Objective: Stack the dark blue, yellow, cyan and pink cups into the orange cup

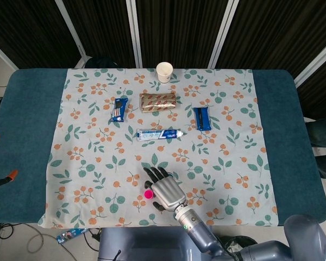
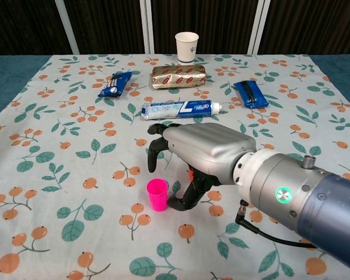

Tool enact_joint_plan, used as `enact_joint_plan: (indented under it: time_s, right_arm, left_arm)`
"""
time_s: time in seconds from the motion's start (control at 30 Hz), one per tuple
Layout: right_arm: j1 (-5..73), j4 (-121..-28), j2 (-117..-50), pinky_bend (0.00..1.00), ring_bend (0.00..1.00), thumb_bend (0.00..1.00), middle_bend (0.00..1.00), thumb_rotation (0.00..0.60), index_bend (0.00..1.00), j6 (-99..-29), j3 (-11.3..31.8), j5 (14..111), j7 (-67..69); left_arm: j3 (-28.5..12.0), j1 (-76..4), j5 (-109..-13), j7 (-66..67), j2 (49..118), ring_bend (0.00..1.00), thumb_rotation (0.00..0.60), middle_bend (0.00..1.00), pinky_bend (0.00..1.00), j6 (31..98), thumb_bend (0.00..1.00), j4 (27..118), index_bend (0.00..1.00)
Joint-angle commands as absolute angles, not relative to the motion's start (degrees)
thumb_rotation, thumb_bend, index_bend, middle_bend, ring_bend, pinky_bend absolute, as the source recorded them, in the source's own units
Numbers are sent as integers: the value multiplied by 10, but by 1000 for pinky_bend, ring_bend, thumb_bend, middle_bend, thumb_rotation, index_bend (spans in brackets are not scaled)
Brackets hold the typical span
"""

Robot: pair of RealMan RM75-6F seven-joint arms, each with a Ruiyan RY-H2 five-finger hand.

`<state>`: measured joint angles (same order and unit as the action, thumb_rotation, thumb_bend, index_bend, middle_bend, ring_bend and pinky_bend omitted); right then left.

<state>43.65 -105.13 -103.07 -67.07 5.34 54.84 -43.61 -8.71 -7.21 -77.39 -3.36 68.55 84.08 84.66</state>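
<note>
1. Pink cup (image 2: 157, 194): upright on the floral tablecloth (image 2: 58, 146), near the table's front edge; in the head view it shows at (image 1: 148, 193), just at 9 o'clock of the hand.
2. Right hand (image 2: 193, 153): poised over the cloth just at 3 o'clock of the pink cup, fingers (image 2: 153, 144) spread and curled downward, thumb low beside the cup; it holds nothing, and contact with the cup cannot be told. Head view: (image 1: 165, 190).
3. Orange cup (image 2: 191, 172): almost wholly hidden behind the hand; only a sliver shows, and the cups nested in it cannot be seen.
4. Toothpaste box (image 2: 181, 108): lies flat at 12 o'clock of the hand.
5. Gold packet (image 2: 178, 76) and white paper cup (image 2: 186, 46): further off at 12 o'clock.
6. Blue packets: one at 10 o'clock (image 2: 115, 83), one at 2 o'clock (image 2: 250, 94).
7. Left hand: at the far left edge of the head view.
</note>
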Motion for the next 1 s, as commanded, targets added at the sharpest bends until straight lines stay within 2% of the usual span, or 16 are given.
enact_joint_plan:
  time_s: [0.03,0.3,0.87,1.0]
  right_arm:
    - [438,-1046,-1034,87,3,354,0,600,377,-669,55,543,-438]
    - [438,-1037,-1040,95,17,373,0,600,430,-666,59,540,-435]
    - [440,-1027,-1052,96,20,382,0,600,433,-663,65,529,-438]
    - [439,-1028,-1052,104,29,396,0,600,471,-663,65,529,-435]
  left_arm:
    - [-87,-72,-774,-34,685,0,600,7,0,841,122,847,107]
    - [-88,-71,-773,-35,685,0,600,7,0,842,122,847,107]
    - [-89,-71,-770,-35,684,0,600,7,0,840,122,846,107]
    - [-90,-71,-769,-35,684,0,600,7,0,840,122,847,107]
